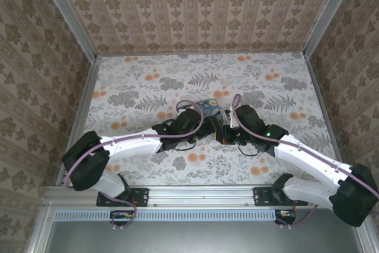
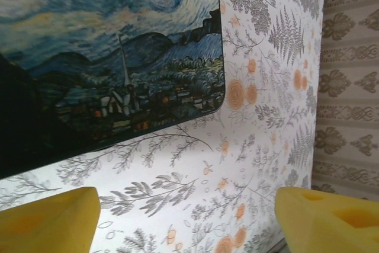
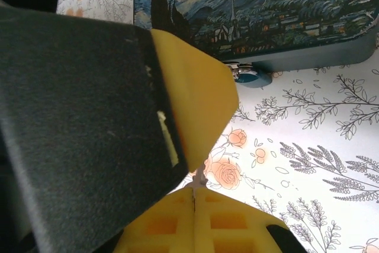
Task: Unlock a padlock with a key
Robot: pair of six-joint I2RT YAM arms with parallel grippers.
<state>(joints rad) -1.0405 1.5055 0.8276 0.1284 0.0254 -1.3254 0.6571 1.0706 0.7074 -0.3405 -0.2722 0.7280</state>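
Observation:
The padlock (image 3: 247,75), a tiny teal body with a shiny metal part, lies against the near edge of the starry-night box (image 3: 260,10). My right gripper (image 3: 194,190) is shut on the key (image 3: 201,176). Only a thin metal tip of the key pokes out, pointing toward the padlock from a short way off. One yellow finger (image 3: 195,87) of my left gripper reaches in beside the padlock. My left gripper (image 2: 187,211) stands open over bare tablecloth. Nothing is between its fingers, and the box (image 2: 106,45) lies just beyond them. From above, both grippers (image 1: 201,124) (image 1: 224,134) meet at the box (image 1: 207,106).
The table (image 1: 142,81) has a floral cloth and is walled by patterned panels on the left, right and far sides. A metal rail (image 1: 195,194) runs along the near edge where the arm bases sit.

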